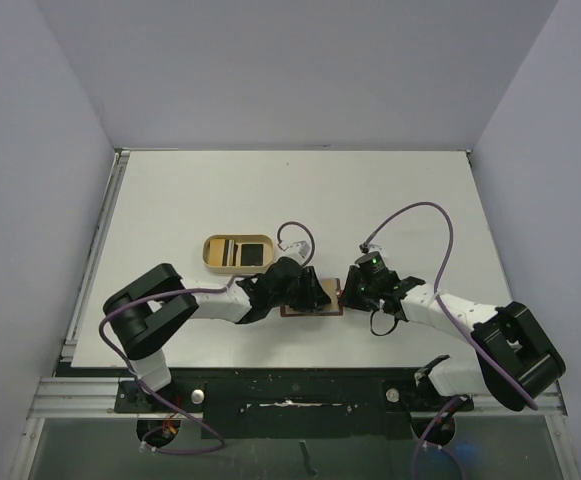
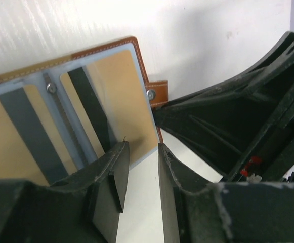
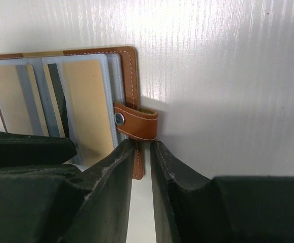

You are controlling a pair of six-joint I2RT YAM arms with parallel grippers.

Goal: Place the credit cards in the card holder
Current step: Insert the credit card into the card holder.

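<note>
Already the card holder (image 3: 60, 101) lies open on the bench (image 1: 390, 200) with tan cards in its slots; more cards (image 1: 238, 253) wait in the tray (image 1: 210, 262). Left gripper (image 2: 139, 167) and right gripper (image 3: 141, 167) stand narrowly parted; whether they pinch anything, I cannot tell.

Brown leather with pale stitching is seen on the card holder (image 3: 130, 66), its snap tab (image 3: 136, 122) fixed by a shiny metal stud (image 3: 119, 119); beneath it, the white table (image 3: 227, 76) is faintly ribbed, and clear glossy plastic sleeves (image 2: 60, 96) cover the cards.
</note>
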